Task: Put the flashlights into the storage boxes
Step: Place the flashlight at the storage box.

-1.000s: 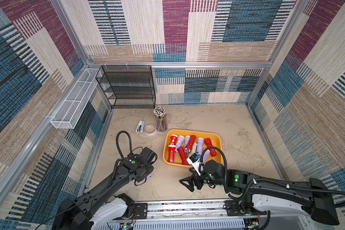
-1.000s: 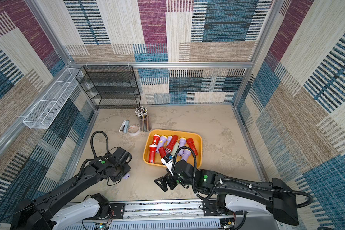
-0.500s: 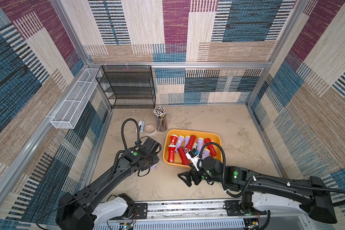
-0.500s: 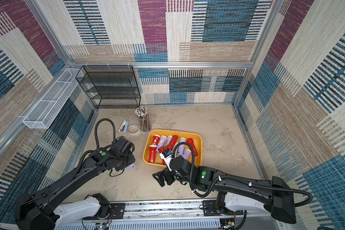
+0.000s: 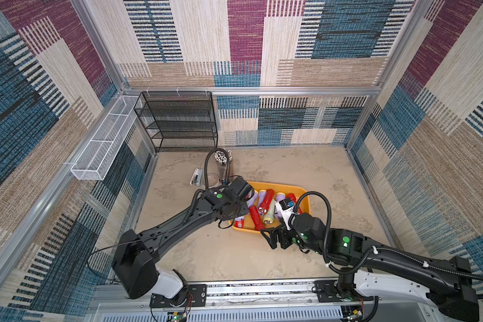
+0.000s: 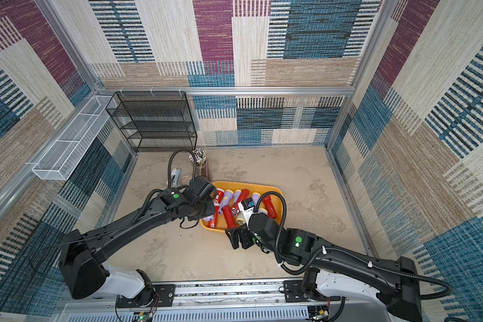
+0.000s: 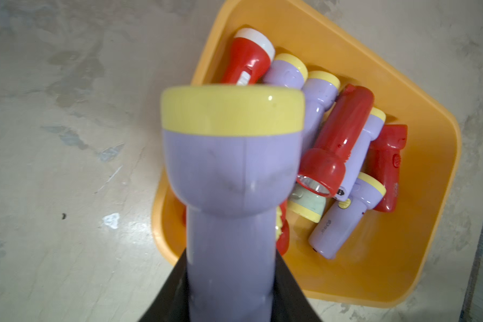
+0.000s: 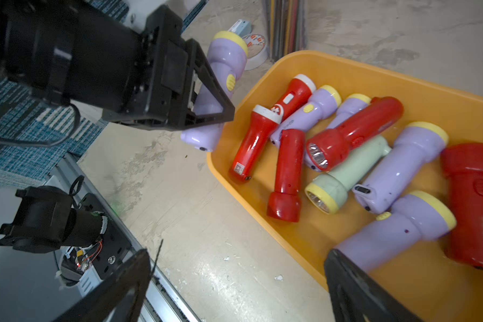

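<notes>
While ten flashlights (image 8: 346, 172) already lie jumbled in the yellow-orange storage tray (image 5: 279, 184) (five red, four lavender with pale-yellow heads, one pale green), an eleventh one, the lavender flashlight (image 8: 221, 80), hangs in the air at the tray's 9 o'clock rim. The left gripper (image 8: 212, 108) is clamped around its barrel. In the left wrist view its yellow head points out ahead of the jaws, with the tray's corner below and beyond it. Its tail end sits just outside the rim, so it is not yet fully over the tray.

The step in hand looks like the carry, just short of the drop. The next move likely calls for a short shift toward 3 o'clock until the whole flashlight is over the tray. After that come a small descent and an opening of the jaws over a bare patch of tray floor.

The right gripper (image 5: 275, 239) hovers at the tray's 6 o'clock, just outside the near rim, jaws wide apart and holding nothing. A cup of pencils (image 5: 223, 167) stands at the tray's 11 o'clock, with a tape roll (image 8: 255, 53) beside it. No other loose flashlight shows on the floor in both top views, though the arms hide part of it.
</notes>
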Motion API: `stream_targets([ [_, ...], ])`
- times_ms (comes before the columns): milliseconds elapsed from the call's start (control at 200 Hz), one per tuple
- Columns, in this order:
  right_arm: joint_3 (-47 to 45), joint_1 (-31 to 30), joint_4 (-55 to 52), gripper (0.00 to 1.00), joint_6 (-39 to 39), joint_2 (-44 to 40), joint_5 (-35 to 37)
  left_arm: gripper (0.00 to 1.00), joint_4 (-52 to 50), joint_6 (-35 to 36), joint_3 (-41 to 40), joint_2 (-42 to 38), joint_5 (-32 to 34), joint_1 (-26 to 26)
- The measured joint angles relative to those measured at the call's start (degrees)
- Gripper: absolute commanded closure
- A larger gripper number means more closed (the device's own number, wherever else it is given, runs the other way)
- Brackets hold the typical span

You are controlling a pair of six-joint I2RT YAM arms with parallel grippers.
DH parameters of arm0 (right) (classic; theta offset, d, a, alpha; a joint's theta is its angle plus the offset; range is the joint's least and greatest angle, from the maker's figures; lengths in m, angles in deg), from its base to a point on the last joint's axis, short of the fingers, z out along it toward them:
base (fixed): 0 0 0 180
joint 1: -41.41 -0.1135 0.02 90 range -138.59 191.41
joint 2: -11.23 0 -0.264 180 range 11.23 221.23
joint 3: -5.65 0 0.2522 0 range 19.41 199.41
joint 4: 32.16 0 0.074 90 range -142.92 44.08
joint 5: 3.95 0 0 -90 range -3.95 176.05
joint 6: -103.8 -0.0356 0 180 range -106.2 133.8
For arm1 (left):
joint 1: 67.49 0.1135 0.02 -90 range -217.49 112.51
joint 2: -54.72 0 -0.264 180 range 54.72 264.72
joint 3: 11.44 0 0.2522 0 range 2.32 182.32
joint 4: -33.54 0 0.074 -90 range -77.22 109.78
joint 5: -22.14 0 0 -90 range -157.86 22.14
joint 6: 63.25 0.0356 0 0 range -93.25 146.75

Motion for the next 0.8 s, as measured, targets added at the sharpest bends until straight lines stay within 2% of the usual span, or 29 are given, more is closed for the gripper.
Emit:
stream_targets([
  [160,0.0,1.2,-4.2,0.0,-1.7,-5.8,1.6,0.76,1.1,3.6,9.5,10.5,-1.1,-2.6],
  [326,0.2,1.3,-7.7,0.0,-3.5,-9.2,2.0,0.76,1.2,5.6,15.4,17.6,-2.3,-3.5],
  [576,1.4,1.3,-11.0,0.0,-5.5,-10.5,2.4,0.76,1.2,7.0,24.5,26.8,-5.4,-8.2],
  [801,3.1,1.3,-11.8,0.0,-6.3,-9.5,2.8,0.72,1.4,8.5,29.2,32.6,-6.6,-9.2],
])
